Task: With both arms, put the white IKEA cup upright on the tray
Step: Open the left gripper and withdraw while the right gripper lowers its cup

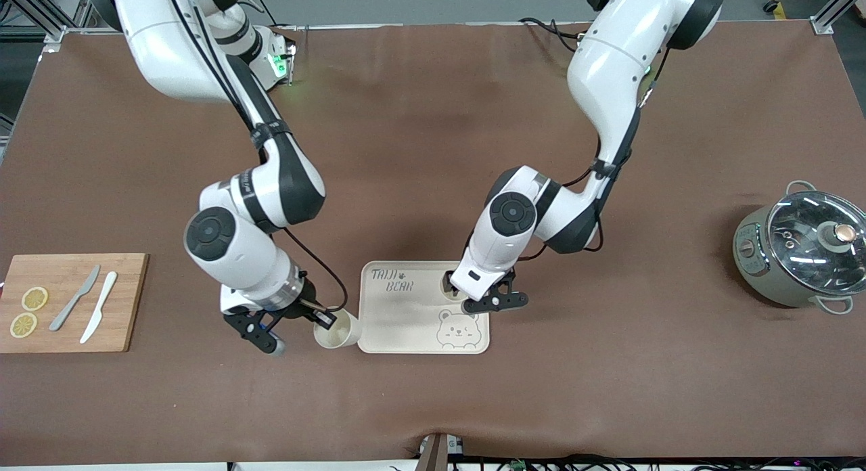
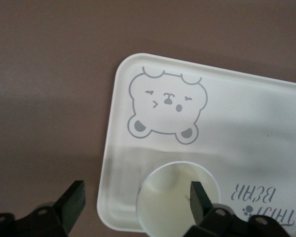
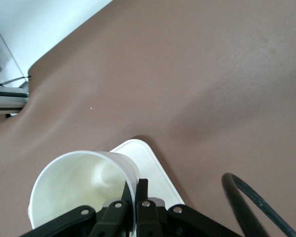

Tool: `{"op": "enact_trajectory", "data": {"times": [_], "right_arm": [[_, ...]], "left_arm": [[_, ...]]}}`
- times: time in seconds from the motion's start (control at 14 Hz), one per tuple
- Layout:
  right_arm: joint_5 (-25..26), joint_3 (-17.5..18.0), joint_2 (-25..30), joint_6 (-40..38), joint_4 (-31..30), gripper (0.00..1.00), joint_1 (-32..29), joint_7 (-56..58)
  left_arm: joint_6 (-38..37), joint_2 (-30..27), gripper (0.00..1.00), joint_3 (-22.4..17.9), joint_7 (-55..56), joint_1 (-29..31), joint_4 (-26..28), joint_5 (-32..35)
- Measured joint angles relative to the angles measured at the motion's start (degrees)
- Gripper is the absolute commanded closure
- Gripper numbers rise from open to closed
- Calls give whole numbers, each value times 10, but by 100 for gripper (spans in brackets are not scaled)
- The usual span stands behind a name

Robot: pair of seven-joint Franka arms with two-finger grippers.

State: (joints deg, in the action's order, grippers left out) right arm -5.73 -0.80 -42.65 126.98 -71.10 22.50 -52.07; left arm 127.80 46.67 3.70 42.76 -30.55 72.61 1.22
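Slippage is the main risk. The right end effector (image 3: pixel 138 190) is clamped on only a thin stretch of the white cup's (image 1: pixel 336 329) rim, one finger inside and one outside. With such a narrow pinch the cup could pivot or drop as it is carried. It sits tilted just beside the tray (image 1: pixel 406 325), at the edge toward the right arm's end, so a low pass could catch its base on the raised rim.

A second white cup (image 2: pixel 173 203) stands upright on the tray near the "TAIJI BEAR" lettering. The left end effector (image 2: pixel 135 193) hangs over it, spread wide and gripping nothing. One finger (image 2: pixel 199 197) is close to that cup's mouth and could tip it if it moves sideways.

Both cups look empty. The tray carries only the standing cup. A lidded pot (image 1: pixel 802 254) sits on the counter (image 1: pixel 609 390) well apart from the tray, toward the left arm's end, and I cannot tell what it contains.
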Motion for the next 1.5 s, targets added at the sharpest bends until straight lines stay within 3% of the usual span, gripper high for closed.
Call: {"op": "enact_trajectory", "data": {"times": [0.21, 0.43, 0.86, 1.07, 1.5], "right_arm": [[23, 0, -31, 25, 0, 100, 14, -25], [29, -1, -46, 35, 1, 100, 22, -39], [29, -1, -62, 46, 1, 100, 34, -41], [29, -1, -76, 56, 0, 100, 41, -48], [29, -1, -83, 59, 0, 100, 48, -54]], "left_arm": [[-97, -63, 0, -1, -35, 37, -6, 0], [-181, -117, 0, -3, -175, 110, -5, -12], [-191, -122, 0, -5, -367, 229, 4, -17], [-206, -149, 0, -5, -391, 251, 2, -17], [-389, -306, 0, -5, -407, 254, 4, -17]]}}
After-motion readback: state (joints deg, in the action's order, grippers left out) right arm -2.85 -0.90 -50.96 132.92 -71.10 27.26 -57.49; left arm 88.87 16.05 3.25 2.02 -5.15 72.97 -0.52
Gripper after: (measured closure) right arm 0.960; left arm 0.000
